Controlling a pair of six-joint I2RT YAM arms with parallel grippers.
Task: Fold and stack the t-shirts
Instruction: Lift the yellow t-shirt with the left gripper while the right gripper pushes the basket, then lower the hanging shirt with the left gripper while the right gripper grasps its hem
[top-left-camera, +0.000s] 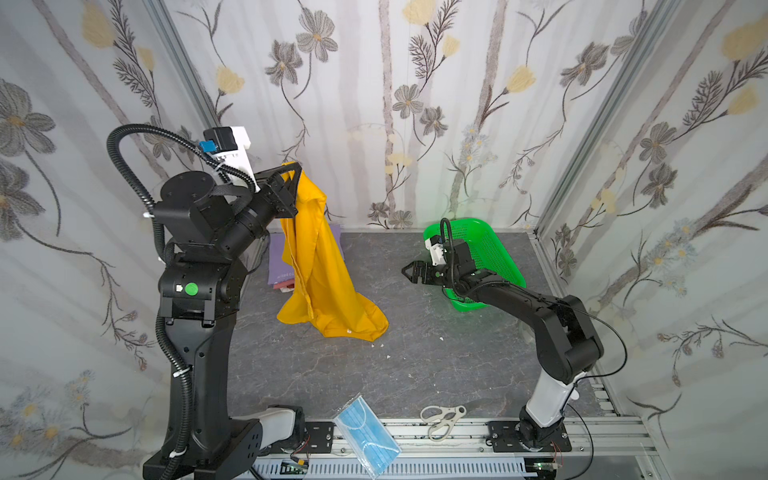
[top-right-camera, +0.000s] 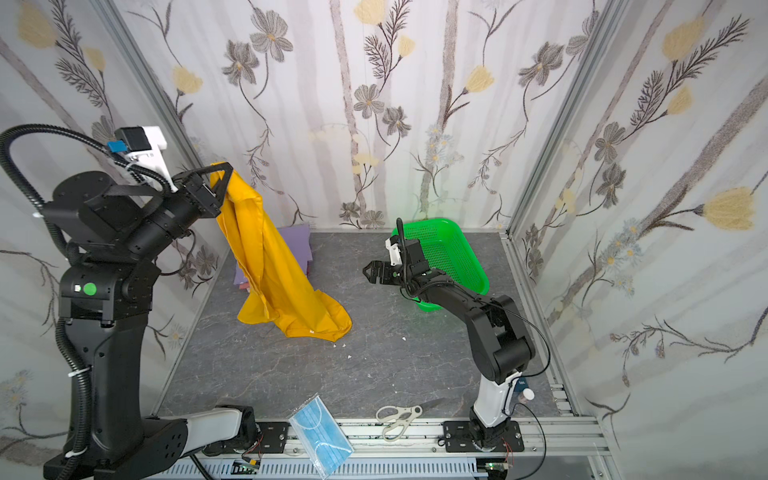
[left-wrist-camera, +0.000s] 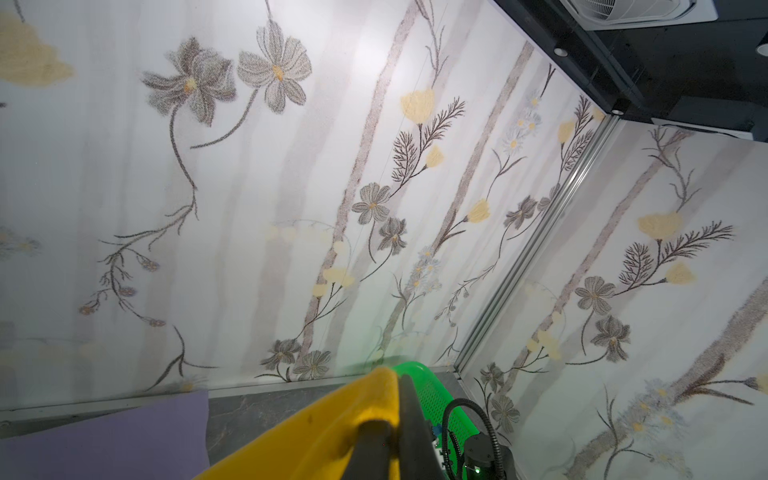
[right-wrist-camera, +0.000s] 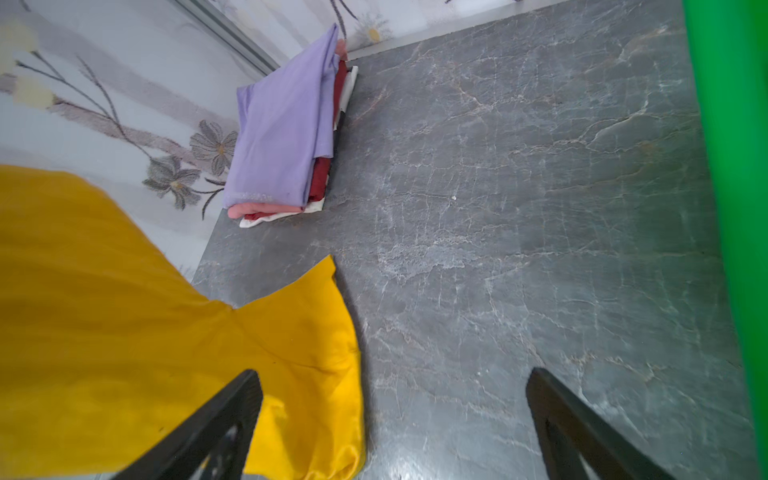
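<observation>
Open tabletop (top-left-camera: 407, 324) between yellow shirt (top-left-camera: 324, 282), basket (top-left-camera: 492, 245)

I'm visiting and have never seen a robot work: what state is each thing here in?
Mustard-yellow cotton t-shirt: unfolded, hanging, lower end on the table.
Left gripper: shut on that t-shirt.
Right gripper: open, empty.
Lilac cotton t-shirt: folded, on top.
Pink, red and white t-shirts: folded, beneath it.
Green plastic mesh basket: no clothes seen inside.
White-handled scissors: closed.
Blue face mask: lying flat.
</observation>
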